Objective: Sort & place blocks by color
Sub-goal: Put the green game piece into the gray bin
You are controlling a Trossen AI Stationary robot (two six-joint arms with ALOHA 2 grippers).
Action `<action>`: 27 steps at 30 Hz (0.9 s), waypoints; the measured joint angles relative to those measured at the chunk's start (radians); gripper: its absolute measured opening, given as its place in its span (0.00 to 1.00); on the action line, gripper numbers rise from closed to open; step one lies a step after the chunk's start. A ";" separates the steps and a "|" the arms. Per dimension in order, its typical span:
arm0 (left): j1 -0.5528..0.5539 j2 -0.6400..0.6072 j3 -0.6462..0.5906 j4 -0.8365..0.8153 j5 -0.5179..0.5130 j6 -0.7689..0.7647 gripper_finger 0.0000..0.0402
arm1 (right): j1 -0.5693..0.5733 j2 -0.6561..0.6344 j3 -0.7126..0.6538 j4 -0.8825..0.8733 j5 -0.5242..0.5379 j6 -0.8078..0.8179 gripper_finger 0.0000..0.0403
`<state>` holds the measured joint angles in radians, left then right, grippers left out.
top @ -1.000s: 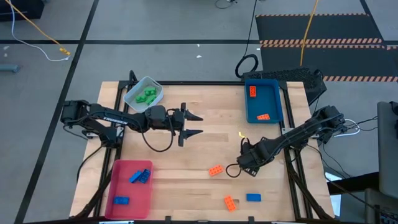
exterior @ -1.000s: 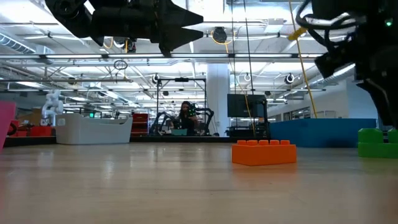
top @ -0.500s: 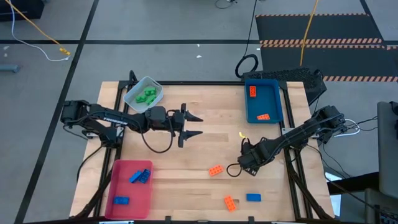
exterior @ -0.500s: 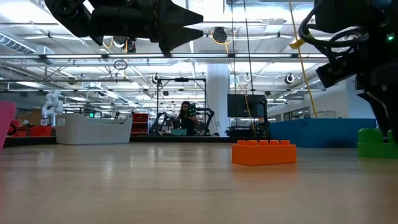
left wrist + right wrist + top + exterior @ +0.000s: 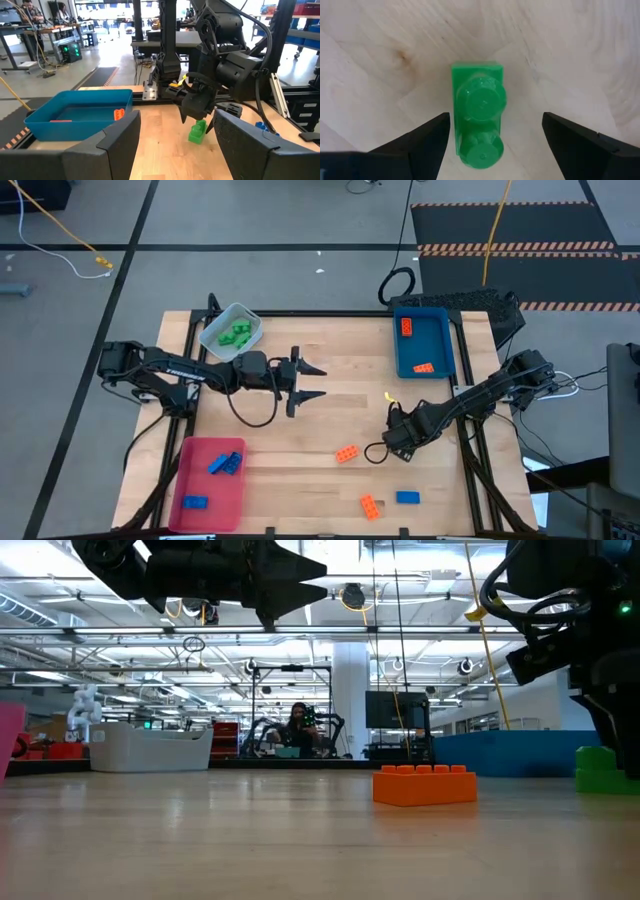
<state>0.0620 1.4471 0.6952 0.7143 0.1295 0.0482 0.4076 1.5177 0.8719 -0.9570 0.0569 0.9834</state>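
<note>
A green block (image 5: 479,112) lies on the wood at the table's right middle, studs facing up. My right gripper (image 5: 495,120) points down over it, open, one finger on either side with a gap to each. In the high view the right gripper (image 5: 398,438) hides this block. The low view shows the green block (image 5: 600,772) beside a dark finger. My left gripper (image 5: 316,380) hovers open above the table's middle, pointing right. Loose orange blocks (image 5: 347,453) (image 5: 370,506) and a blue block (image 5: 407,498) lie near the front edge.
A blue tray (image 5: 440,345) at the far right holds two orange blocks. A pale tray (image 5: 222,312) at the far left holds green blocks. A red tray (image 5: 200,480) at the near left holds blue blocks. Bare wood lies between the arms.
In the low view my right arm has sunk a little toward the green block. The left arm and the blocks have kept still.
</note>
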 joint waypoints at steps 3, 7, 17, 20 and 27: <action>0.000 0.000 0.000 0.000 0.000 0.000 0.62 | 0.000 0.000 0.000 0.001 0.000 -0.002 0.78; 0.000 0.000 0.000 0.000 0.000 0.000 0.62 | 0.000 0.000 0.000 0.002 -0.002 -0.001 0.78; 0.000 0.000 0.000 0.000 0.000 -0.001 0.62 | 0.000 0.000 0.000 0.025 -0.007 0.003 0.78; 0.000 0.000 0.000 0.000 0.000 -0.003 0.62 | 0.000 0.000 0.000 0.040 -0.006 0.007 0.77; 0.000 0.000 0.000 0.000 0.000 -0.004 0.62 | 0.000 0.000 -0.016 0.060 -0.005 0.002 0.69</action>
<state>0.0620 1.4474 0.6952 0.7147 0.1291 0.0441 0.4076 1.5173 0.8559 -0.8972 0.0517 0.9852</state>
